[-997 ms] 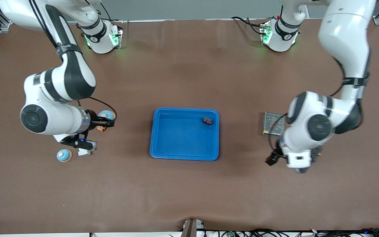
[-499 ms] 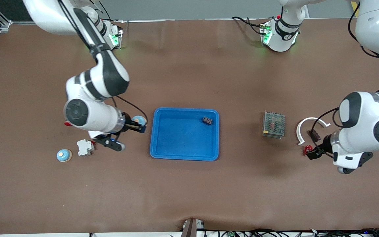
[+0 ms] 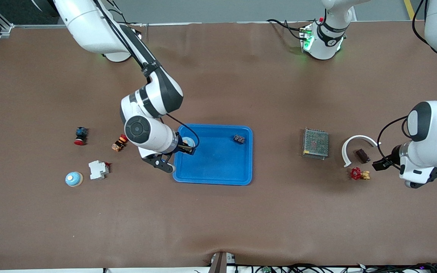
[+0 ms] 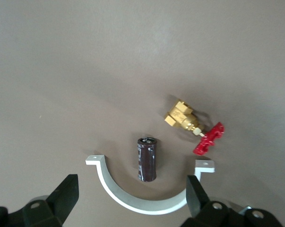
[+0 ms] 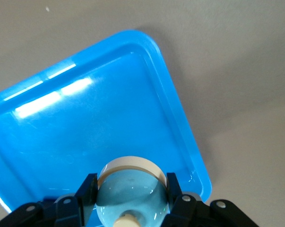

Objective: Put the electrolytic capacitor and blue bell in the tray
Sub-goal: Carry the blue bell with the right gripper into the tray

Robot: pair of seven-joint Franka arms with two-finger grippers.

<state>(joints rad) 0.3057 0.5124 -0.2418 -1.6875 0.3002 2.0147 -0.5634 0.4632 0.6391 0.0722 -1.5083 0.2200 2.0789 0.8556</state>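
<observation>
My right gripper [image 3: 188, 146] is shut on a blue bell [image 5: 130, 187] with a cream base, held over the blue tray [image 3: 212, 178] at its end toward the right arm. In the right wrist view the fingers [image 5: 88, 191] clamp the bell's dome on both sides above the tray floor [image 5: 109, 123]. The electrolytic capacitor [image 3: 362, 155], a dark cylinder, lies on the table inside a white half-ring [image 3: 357, 144]. My left gripper [image 3: 379, 164] hangs open just off that ring, toward the left arm's end. The capacitor [image 4: 147, 159] shows ahead of its empty, widely spread fingers [image 4: 66, 198].
A small dark part [image 3: 239, 138] lies in the tray. A mesh-covered box [image 3: 315, 143] and a red-handled brass valve [image 3: 359, 174] sit near the ring. Toward the right arm's end lie a second blue bell [image 3: 74, 179], a white breaker [image 3: 98, 169], a red button [image 3: 80, 135] and an orange part [image 3: 119, 143].
My right arm carried the bell from among the small parts across to over the tray's end. My left arm drew back toward its end of the table, uncovering the capacitor, ring and valve.
</observation>
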